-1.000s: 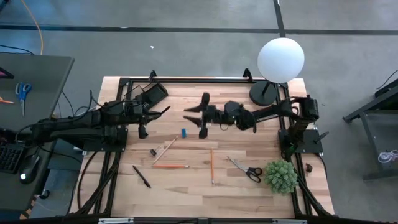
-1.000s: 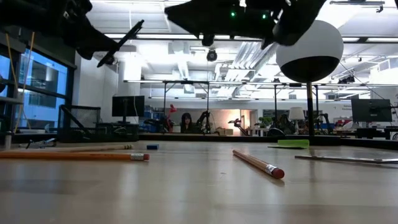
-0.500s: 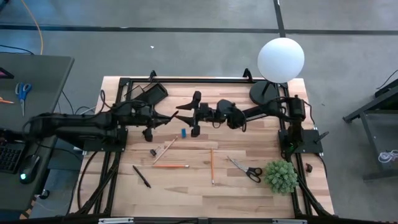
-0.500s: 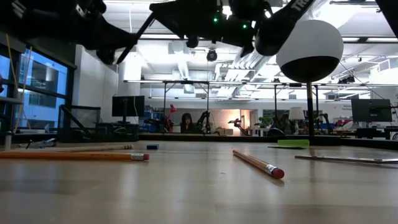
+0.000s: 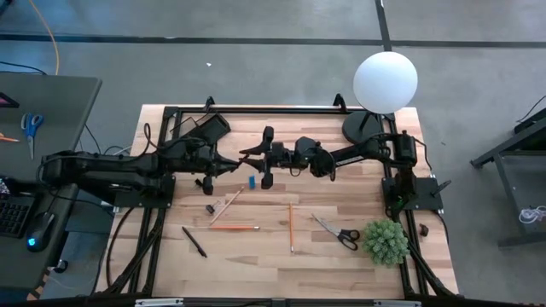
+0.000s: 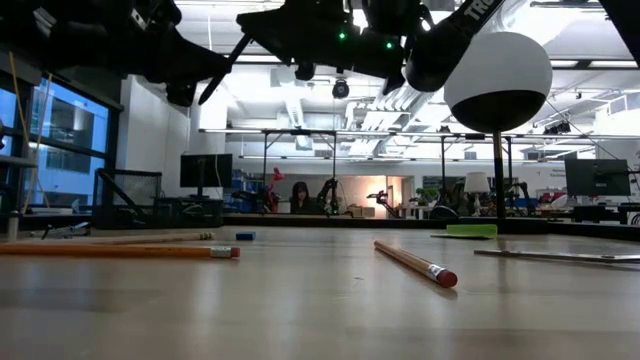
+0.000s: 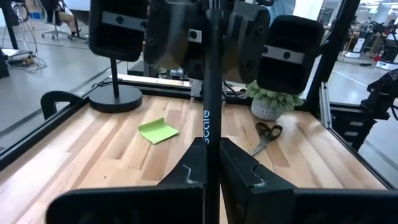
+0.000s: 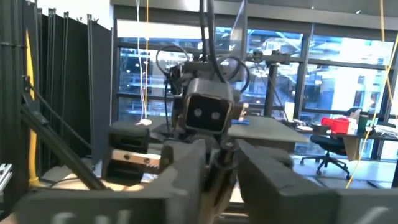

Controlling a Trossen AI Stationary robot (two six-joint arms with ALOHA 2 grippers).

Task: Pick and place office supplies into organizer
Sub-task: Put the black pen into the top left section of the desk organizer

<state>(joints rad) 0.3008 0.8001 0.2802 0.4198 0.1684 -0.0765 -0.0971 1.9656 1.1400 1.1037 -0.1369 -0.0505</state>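
Overhead, we see the left gripper [image 5: 223,161] reaching from the left side toward the table's middle, its fingers [image 7: 186,171] clamped on a black pen [image 7: 212,93] that stands up between them in the left wrist view. A second ago this arm sat farther back toward its own side; since then it has stretched inward to meet the other arm.

At centre, above the blue eraser [image 5: 252,181], the right gripper [image 5: 261,158] faces the left one, its fingers on either side of the pen's far end; whether they grip it we cannot tell. It has slid left since the earlier frame, and its fingers stand narrower than half a second ago.

Below them on the wooden table [image 5: 256,264] lie a second black pen [image 5: 194,241], a binder clip [image 5: 209,208], a wooden pencil [image 5: 226,205], an orange pencil [image 5: 234,228] and another pencil [image 5: 290,227], none of them moved. The organizer [image 5: 210,128] sits at the far left corner.

Further right we find the black-handled scissors [image 5: 335,231], the plant [image 5: 385,241] and the globe lamp [image 5: 385,82]. The lime-green sticky-note pad [image 7: 157,130] lies near the lamp base in the left wrist view.
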